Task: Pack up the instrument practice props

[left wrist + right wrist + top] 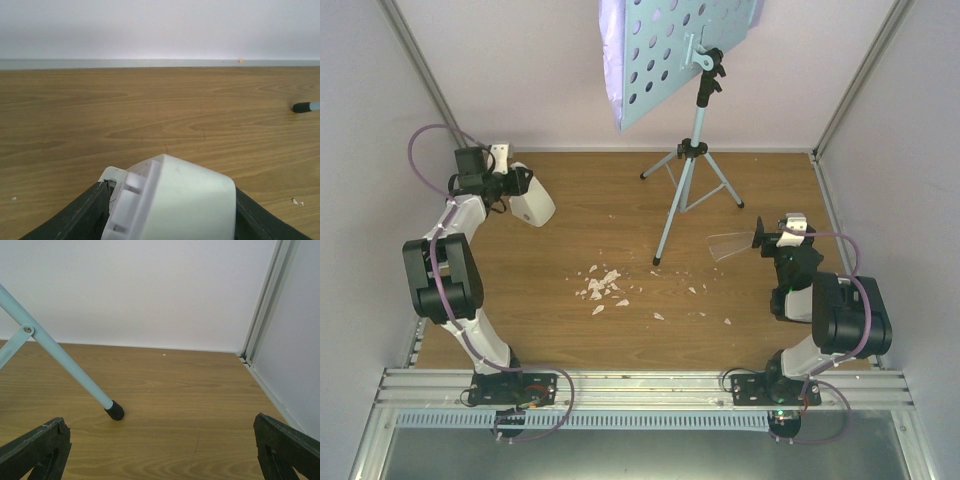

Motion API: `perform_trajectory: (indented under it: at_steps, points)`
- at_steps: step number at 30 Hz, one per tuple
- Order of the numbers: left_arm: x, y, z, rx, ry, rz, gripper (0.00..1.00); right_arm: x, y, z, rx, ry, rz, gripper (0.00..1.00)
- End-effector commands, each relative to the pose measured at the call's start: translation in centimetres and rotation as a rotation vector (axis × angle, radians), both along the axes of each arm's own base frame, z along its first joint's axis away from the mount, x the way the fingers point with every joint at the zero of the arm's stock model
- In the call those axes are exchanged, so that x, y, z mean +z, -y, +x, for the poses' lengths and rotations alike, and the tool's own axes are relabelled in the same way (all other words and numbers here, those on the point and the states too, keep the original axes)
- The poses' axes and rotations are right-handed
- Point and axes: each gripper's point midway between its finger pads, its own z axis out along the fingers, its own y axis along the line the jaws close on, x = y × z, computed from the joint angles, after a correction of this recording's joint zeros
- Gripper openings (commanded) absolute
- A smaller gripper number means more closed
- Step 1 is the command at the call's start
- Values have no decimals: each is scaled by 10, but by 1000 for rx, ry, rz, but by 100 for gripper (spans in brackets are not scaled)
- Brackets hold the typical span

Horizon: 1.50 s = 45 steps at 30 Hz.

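The light-blue music stand (695,130) stands at the back middle of the table, its perforated desk (685,50) tilted. Pale lilac sheet-music pages (612,60) show along the desk's left edge. The small white metronome (534,206) is held up off the table at the far left. My left gripper (520,190) is shut on it; in the left wrist view the metronome (190,200) fills the gap between both dark fingers (80,217). My right gripper (745,243) stands open and empty at the right, close to a stand foot (115,411) that sits ahead and left of the gripper (160,425).
Small white crumbs (603,285) are scattered over the middle of the wooden table. White walls with metal posts (850,80) close in the back and sides. Another stand foot (302,107) shows at the right in the left wrist view.
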Motion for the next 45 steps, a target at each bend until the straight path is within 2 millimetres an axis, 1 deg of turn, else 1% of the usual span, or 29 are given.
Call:
perform_trajectory:
  at_steps: [1,3,7,10,13,14,15,17,20,25,29,31,38,40,42,43,45]
  points:
    - [29,10,-8,32,75,43,46,1,-1,1,5,10,-22,100]
    - [39,13,-13,60,97,54,40,2,-1,0,4,11,-22,100]
    - [59,24,-21,81,113,64,39,2,-1,1,4,13,-23,100]
    - [71,33,-30,122,115,40,33,2,-1,0,3,13,-23,100]
    - [79,48,-46,135,135,28,33,3,3,-1,-25,18,-12,100]
    - [80,64,-52,117,142,25,33,4,5,-2,-33,21,-9,100]
    - [75,72,-60,114,137,27,32,4,5,-3,-38,24,-6,100]
    - [77,85,-73,118,148,19,32,4,6,-3,-43,25,-5,100]
    - [72,108,-91,118,141,9,32,4,7,-3,-45,25,-4,100]
    - [71,153,-124,91,144,15,31,4,6,-3,-45,25,-4,100]
    - [74,181,-151,83,148,-5,31,8,10,-5,-69,37,3,100]
    - [71,193,-162,73,142,-9,31,12,11,-8,-79,48,5,100]
    - [47,232,-191,29,70,-20,31,37,8,-17,-105,70,-4,100]
    - [43,241,-197,15,60,-20,32,43,13,-19,-135,61,42,100]
    - [37,248,-201,-3,47,-19,32,52,25,-24,-209,77,130,100]
    - [33,252,-204,-12,38,-16,32,54,28,-25,-229,75,164,99]
    - [26,259,-208,-29,21,-8,34,55,28,-25,-231,53,194,100]
